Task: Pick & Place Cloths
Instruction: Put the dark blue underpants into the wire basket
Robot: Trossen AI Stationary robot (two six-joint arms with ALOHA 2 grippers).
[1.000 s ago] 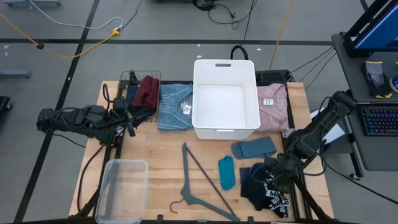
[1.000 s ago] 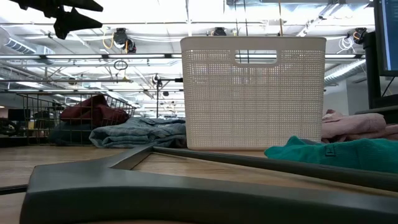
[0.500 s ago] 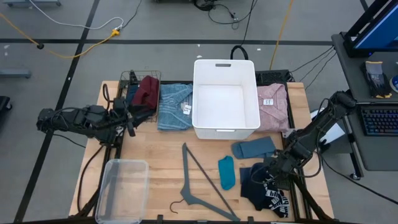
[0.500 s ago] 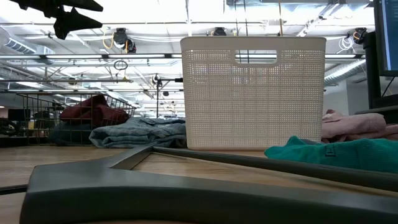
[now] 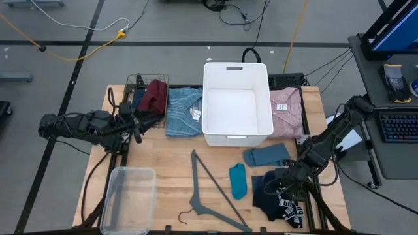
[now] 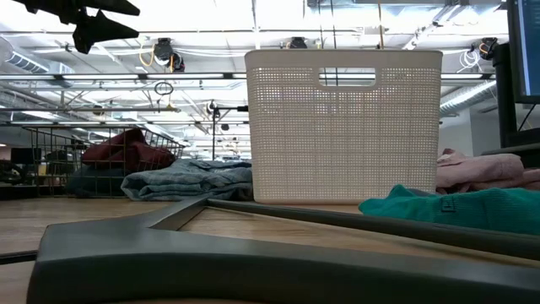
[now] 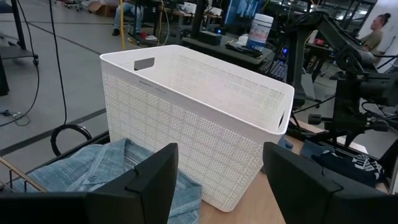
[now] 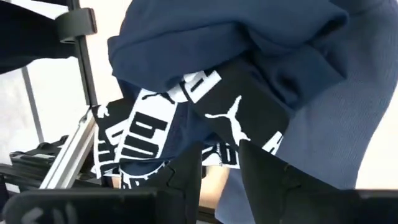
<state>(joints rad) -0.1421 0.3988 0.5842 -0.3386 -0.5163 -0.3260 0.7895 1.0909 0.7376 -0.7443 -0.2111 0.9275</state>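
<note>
My right gripper [image 5: 282,185] is low over the navy printed cloth [image 5: 282,203] at the near right corner of the table [image 5: 163,163]. In my right wrist view my two fingers [image 8: 186,174] stand a little apart, with a narrow gap between them, and they hold nothing. The white print of the cloth [image 8: 149,130] lies just in front of them, and plain navy folds are bunched on top of it.

My left gripper [image 5: 138,124] waits at the far left side of the table, beside the wire basket [image 5: 147,81]. Its fingers [image 7: 152,180] are wide apart and empty, and they point toward the white bin [image 7: 193,93].

The white bin [image 5: 236,101] stands at the far middle of the table. The maroon cloth [image 5: 154,96] lies in the wire basket, the light-blue cloth [image 5: 183,111] is just left of the bin, and the pink cloth [image 5: 286,112] is just right of it. The slate-blue cloth [image 5: 266,155] and the teal cloth [image 5: 238,181] lie near the printed one. The grey hanger [image 5: 209,192] lies left of the teal cloth, and a clear box [image 5: 127,199] stands at the near left corner.
</note>
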